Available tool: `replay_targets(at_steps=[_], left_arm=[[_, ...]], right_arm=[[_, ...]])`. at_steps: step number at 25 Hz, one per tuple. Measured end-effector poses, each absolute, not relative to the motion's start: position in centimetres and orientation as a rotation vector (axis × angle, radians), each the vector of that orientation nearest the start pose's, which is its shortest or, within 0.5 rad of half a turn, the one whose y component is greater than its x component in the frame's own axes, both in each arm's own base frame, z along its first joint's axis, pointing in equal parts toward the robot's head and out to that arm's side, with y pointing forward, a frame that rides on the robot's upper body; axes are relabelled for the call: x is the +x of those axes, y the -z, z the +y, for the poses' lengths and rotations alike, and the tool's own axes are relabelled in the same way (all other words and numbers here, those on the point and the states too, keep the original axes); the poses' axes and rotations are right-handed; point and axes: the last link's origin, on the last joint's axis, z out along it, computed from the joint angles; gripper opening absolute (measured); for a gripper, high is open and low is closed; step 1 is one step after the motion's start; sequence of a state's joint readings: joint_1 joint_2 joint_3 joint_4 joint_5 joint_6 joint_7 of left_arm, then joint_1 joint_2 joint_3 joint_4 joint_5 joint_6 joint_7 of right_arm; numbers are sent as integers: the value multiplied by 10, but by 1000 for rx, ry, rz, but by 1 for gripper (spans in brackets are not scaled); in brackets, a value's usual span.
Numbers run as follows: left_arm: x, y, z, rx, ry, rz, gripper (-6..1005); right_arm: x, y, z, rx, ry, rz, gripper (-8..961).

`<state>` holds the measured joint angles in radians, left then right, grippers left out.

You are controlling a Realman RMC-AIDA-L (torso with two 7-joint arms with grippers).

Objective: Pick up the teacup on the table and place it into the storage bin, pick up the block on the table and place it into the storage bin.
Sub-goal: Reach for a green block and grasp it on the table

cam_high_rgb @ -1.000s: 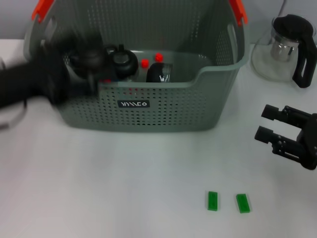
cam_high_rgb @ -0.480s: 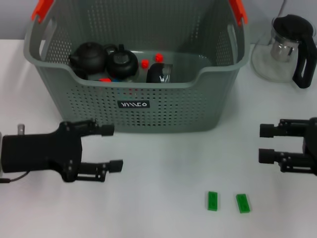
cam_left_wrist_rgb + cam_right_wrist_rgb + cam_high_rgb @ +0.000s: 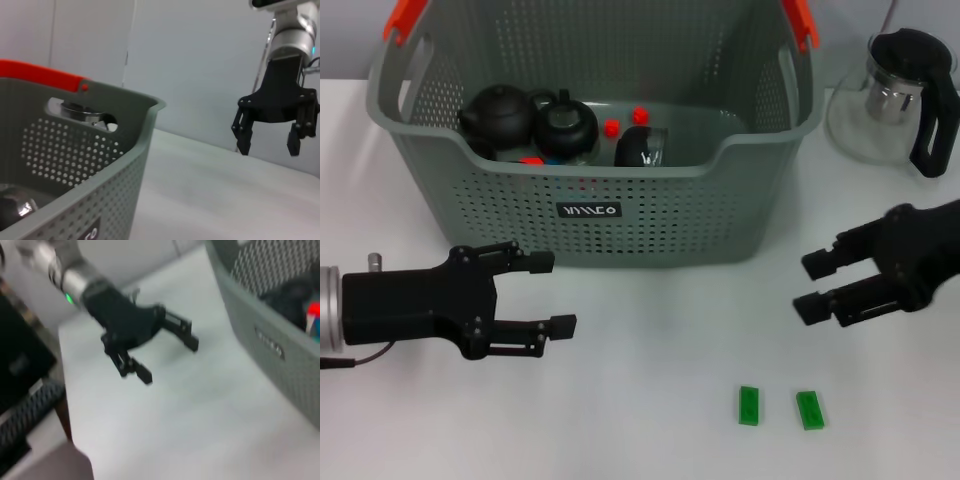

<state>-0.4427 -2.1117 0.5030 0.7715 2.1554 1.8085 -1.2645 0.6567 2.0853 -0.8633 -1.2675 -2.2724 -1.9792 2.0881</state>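
**Grey-green bin holds dark teaware; two green blocks lie on the table**

Grey-green perforated plastic forms the storage bin (image 3: 650, 215), which stands at the far middle of the white table (image 3: 640, 440), its orange-red handle ends (image 3: 405, 18) up at the rim and a small black label (image 3: 590, 211) on its near wall. Inside it sit two dark round teapot-like pieces (image 3: 498, 115) side by side toward the robot's left, with a dark cup-shaped thing (image 3: 642, 147) to their right and small red bits (image 3: 612, 127) between them. Whether that dark cup is the teacup cannot be told for sure.

On the bare table near the front edge, well apart from the bin, lie two small flat green blocks (image 3: 749, 405), just beside each other and not touching.

Left gripper (image 3: 555, 293) hovers low in front of the bin's near wall, toward its left end, fingers spread wide with nothing between them, pointing toward the robot's right. Right gripper (image 3: 812, 287) hangs on the right, above and beyond the green blocks, its fingers also spread and empty, pointing toward the robot's left. The left wrist view shows the same right gripper (image 3: 270, 140) with its fingers apart above the table.

A glass teapot with a black handle (image 3: 895, 95) stands on the table to the right of the bin, near its far corner.
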Motion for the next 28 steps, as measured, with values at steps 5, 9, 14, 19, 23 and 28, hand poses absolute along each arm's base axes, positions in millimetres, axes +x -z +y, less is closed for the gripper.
replay_targets(at_steps=[5,9,14,19,23,28], left_arm=[[-284,-15,281,-2789,725,-536,866],[-291,-17,276,-2764,726,-567,866],[-296,-15,270,-2727,756,-604,866],[-296,-11,271,-2716,773,-627,865],[-296,-7,272,-2714,784,-643,865],[-293,0,263,-2751,817,-506,865]], right_arm=[[139,-28,338,-3115,296,701,668],[126,-7,338,-3121,516,632,669],[121,15,335,-3112,612,587,657],[124,36,329,-3115,727,537,645],[124,44,324,-3117,785,504,636],[127,49,320,-3113,837,473,624]])
